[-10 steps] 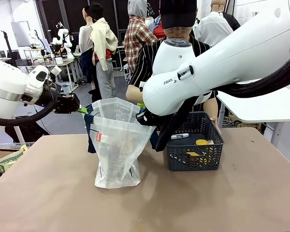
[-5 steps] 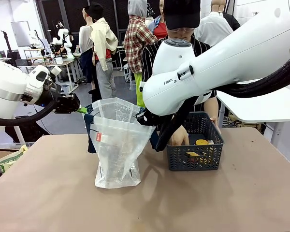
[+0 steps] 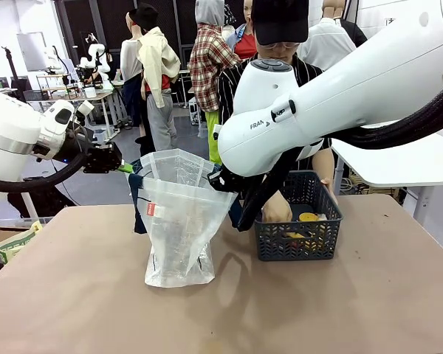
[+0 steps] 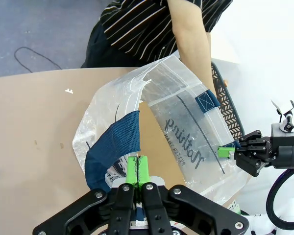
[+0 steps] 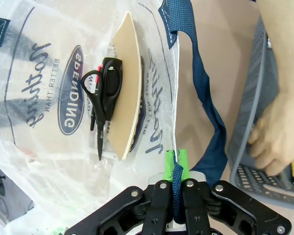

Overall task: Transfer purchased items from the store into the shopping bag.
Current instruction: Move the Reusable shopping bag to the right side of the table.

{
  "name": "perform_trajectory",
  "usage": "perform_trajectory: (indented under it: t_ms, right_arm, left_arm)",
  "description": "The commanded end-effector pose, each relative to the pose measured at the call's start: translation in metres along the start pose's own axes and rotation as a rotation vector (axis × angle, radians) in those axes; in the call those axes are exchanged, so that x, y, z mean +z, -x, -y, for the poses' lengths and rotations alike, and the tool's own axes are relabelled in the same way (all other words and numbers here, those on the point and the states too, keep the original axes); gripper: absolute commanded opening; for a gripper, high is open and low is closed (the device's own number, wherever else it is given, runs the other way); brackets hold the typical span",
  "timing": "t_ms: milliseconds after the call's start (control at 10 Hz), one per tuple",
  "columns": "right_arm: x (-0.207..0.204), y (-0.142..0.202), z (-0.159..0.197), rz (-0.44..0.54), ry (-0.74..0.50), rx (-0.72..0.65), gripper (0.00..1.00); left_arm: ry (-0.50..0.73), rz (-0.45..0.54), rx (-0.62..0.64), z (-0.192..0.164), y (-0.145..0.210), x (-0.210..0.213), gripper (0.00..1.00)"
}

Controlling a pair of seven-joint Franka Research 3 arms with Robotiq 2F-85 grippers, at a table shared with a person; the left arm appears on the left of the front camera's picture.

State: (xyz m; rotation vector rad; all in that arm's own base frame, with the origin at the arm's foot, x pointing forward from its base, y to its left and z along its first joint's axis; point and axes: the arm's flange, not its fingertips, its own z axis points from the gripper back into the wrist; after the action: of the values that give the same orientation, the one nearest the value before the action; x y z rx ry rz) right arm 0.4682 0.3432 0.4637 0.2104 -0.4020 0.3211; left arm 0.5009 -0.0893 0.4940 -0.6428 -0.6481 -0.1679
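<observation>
Front view: the shopping bag (image 3: 179, 221) stands upright on the desk (image 3: 332, 310), left of the middle, with its mouth held wide between my two arms. My left tool (image 3: 127, 168) grips the bag's left rim. My right tool (image 3: 214, 178) is at the right rim, and from here I cannot tell how its fingers stand. Just right of the bag sits a dark mesh basket (image 3: 299, 240). The person's hand (image 3: 275, 210) reaches down into it, beside a yellow item (image 3: 308, 217).

Left wrist view: my left tool (image 4: 136, 169) has its green pads pressed together on the navy strap (image 4: 118, 142) at the bag's edge. Across the open mouth, my right tool (image 4: 229, 151) pinches the opposite rim. The person's forearm (image 4: 192, 39) passes behind the bag toward the basket (image 4: 230, 110).

Right wrist view: my right tool (image 5: 175, 165) is clamped on the bag's rim and the navy strap there. A pair of black scissors (image 5: 105, 93) on a tan card (image 5: 126, 83) lies inside the bag, at its bottom. The person's hand (image 5: 279, 129) is inside the basket (image 5: 250, 122).
</observation>
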Motion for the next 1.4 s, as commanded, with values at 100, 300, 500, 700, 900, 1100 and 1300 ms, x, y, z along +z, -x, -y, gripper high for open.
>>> perform_trajectory:
  t_ms: [100,300,500,700,900,1100,1300]
  right_arm:
    - [0.0011,0.0002,0.0019,-0.001,-0.013,-0.003,0.0]
    - [0.0011,0.0002,0.0019,-0.001,-0.013,-0.003,0.0]
    - [0.0011,0.0002,0.0019,-0.001,-0.013,-0.003,0.0]
    - [0.0011,0.0002,0.0019,-0.001,-0.013,-0.003,0.0]
    - [0.0011,0.0002,0.0019,-0.001,-0.013,-0.003,0.0]
    - [0.0011,0.0002,0.0019,-0.001,-0.013,-0.003,0.0]
    - [0.0011,0.0002,0.0019,-0.001,-0.013,-0.003,0.0]
  left_arm:
    - [-0.001,0.004,-0.002,0.0002,-0.0009,0.002,0.0]
    - [-0.001,0.004,-0.002,0.0002,-0.0009,0.002,0.0]
    - [-0.001,0.004,-0.002,0.0002,-0.0009,0.002,0.0]
    - [-0.001,0.004,-0.002,0.0002,-0.0009,0.002,0.0]
    - [-0.001,0.004,-0.002,0.0002,-0.0009,0.002,0.0]
    - [-0.001,0.004,-0.002,0.0002,-0.0009,0.002,0.0]
    - [-0.001,0.004,-0.002,0.0002,-0.0009,0.002,0.0]
